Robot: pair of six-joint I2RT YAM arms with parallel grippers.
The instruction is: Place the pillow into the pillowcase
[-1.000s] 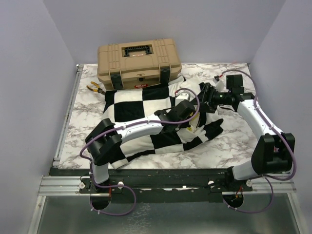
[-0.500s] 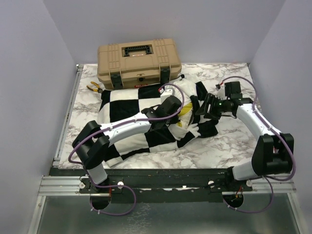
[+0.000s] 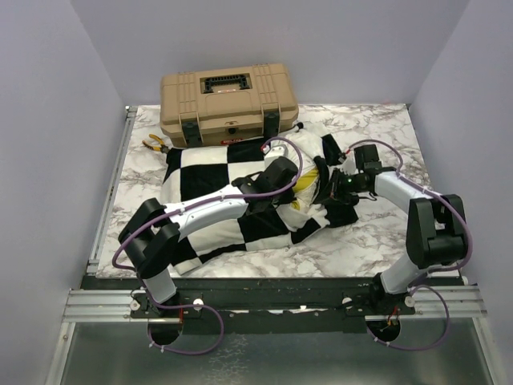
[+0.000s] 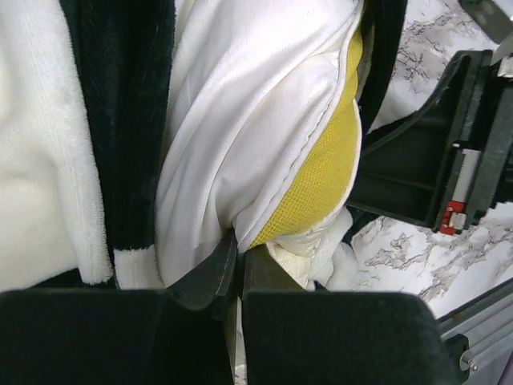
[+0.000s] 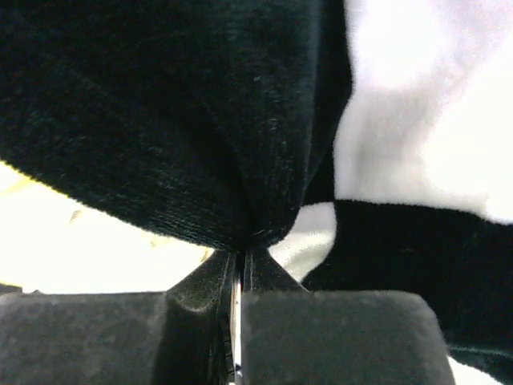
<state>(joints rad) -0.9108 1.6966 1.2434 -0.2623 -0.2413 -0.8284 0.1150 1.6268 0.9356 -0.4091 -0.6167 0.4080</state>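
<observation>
Marble-patterned table [image 3: 377, 233] carries the pillowcase [image 3: 212, 172] spread across its middle, just in front of the tan toolbox [image 3: 228, 103]. Most of the pillow [image 4: 256, 120] appears to sit inside it, with only a white corner and the yellow edge strip [image 4: 321, 168] showing at the right-hand mouth. There the left gripper [image 4: 239, 253] is pinched tight on white pillow fabric just below that strip, probably to steer the corner inward. The right gripper [image 5: 239, 261] is clamped on a fold of black fleece at the mouth's rim, apparently to draw the cover over the exposed end. The bundle's long axis runs left to right, slightly skewed, with its opening facing the right arm.
</observation>
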